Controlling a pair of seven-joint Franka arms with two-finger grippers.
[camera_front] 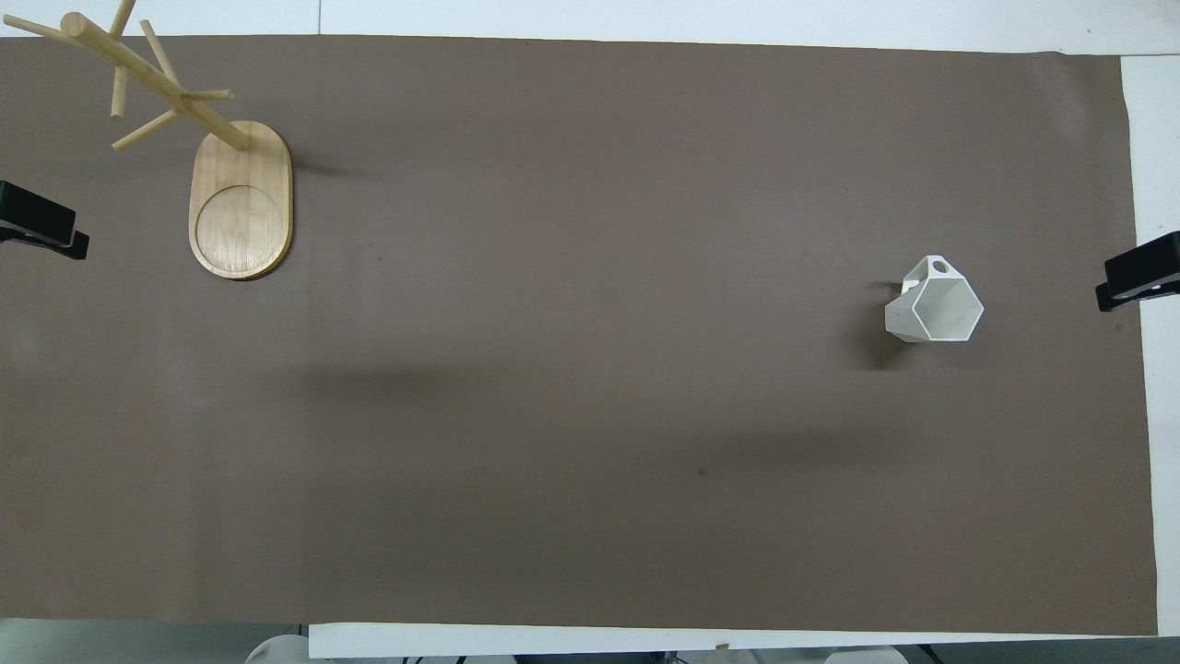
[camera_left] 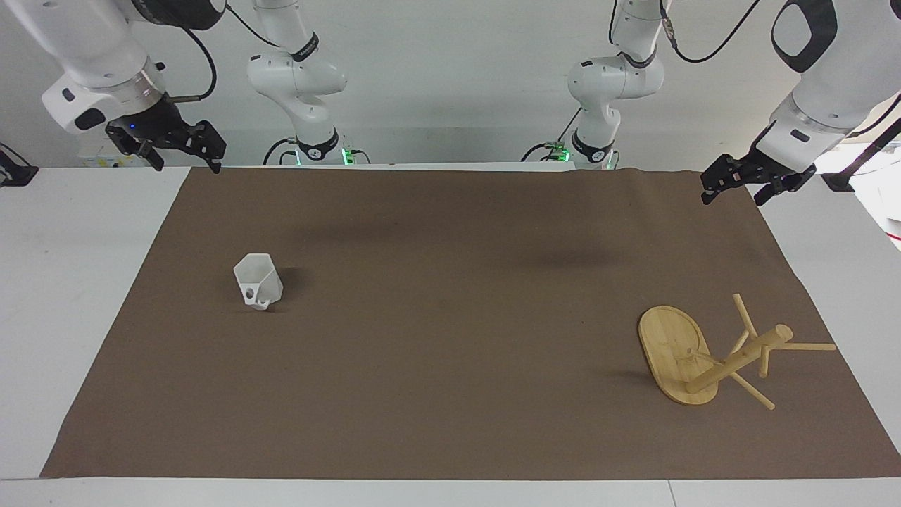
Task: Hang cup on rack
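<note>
The white faceted cup (camera_left: 257, 282) (camera_front: 936, 309) stands rim up on the brown mat toward the right arm's end, its small handle turned away from the robots. The bamboo rack (camera_left: 732, 355) (camera_front: 157, 83) stands on its oval base (camera_left: 669, 341) (camera_front: 240, 217) toward the left arm's end, with bare pegs. My right gripper (camera_left: 184, 163) (camera_front: 1138, 281) hangs open and holds nothing, raised by the middle of the mat's right short edge, well apart from the cup. My left gripper (camera_left: 732, 198) (camera_front: 41, 231) hangs open over the mat's edge, up and away from the rack.
The brown mat (camera_left: 450, 352) covers most of the white table (camera_left: 77, 282). A wide bare stretch of mat lies between the cup and the rack. Both arm bases stand at the table's edge nearest the robots.
</note>
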